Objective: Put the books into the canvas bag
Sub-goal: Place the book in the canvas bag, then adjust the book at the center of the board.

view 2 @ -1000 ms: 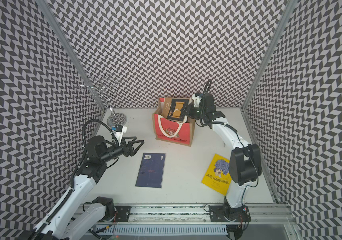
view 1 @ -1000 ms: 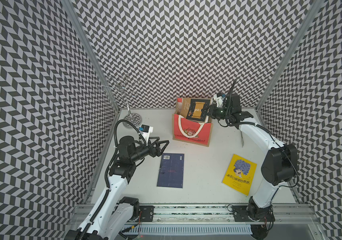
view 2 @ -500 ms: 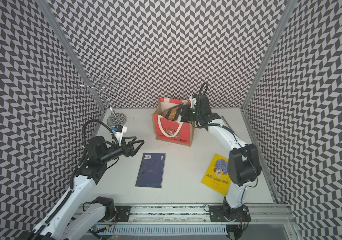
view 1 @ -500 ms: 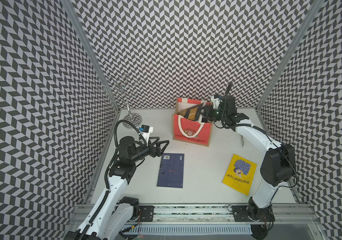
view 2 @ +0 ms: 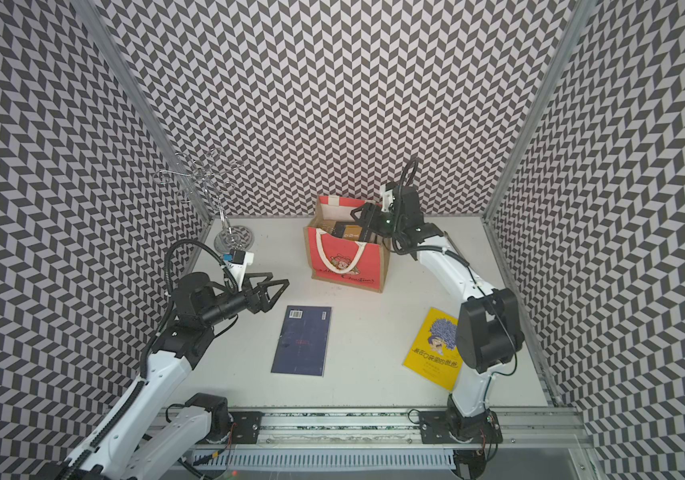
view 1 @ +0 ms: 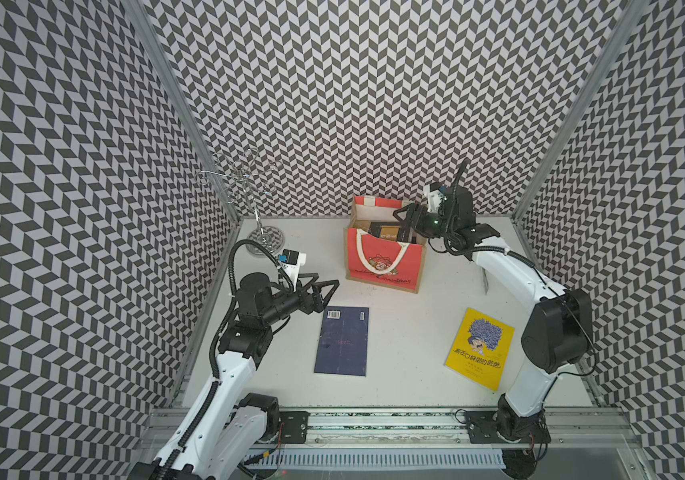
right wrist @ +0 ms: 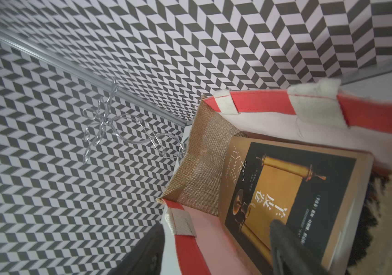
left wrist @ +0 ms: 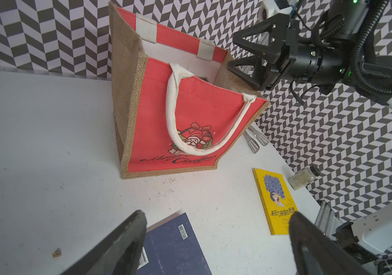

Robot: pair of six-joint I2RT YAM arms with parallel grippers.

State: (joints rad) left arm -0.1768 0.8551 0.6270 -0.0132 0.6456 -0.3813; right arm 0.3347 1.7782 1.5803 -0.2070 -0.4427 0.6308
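Your canvas bag [view 1: 409, 262] holds the scroll book [view 1: 388, 230], cover up; the navy book [view 1: 343, 340] lies barcode end toward it; left hand [view 1: 326, 280] and right hand [left wrist: 231, 52] gape, empty.

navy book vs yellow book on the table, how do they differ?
Cover: navy book plain with a barcode, yellow book a cartoon figure and black title. Pose: navy book nearly square to the table edge, yellow book skewed. Both lie flat, closed, outside the bag.
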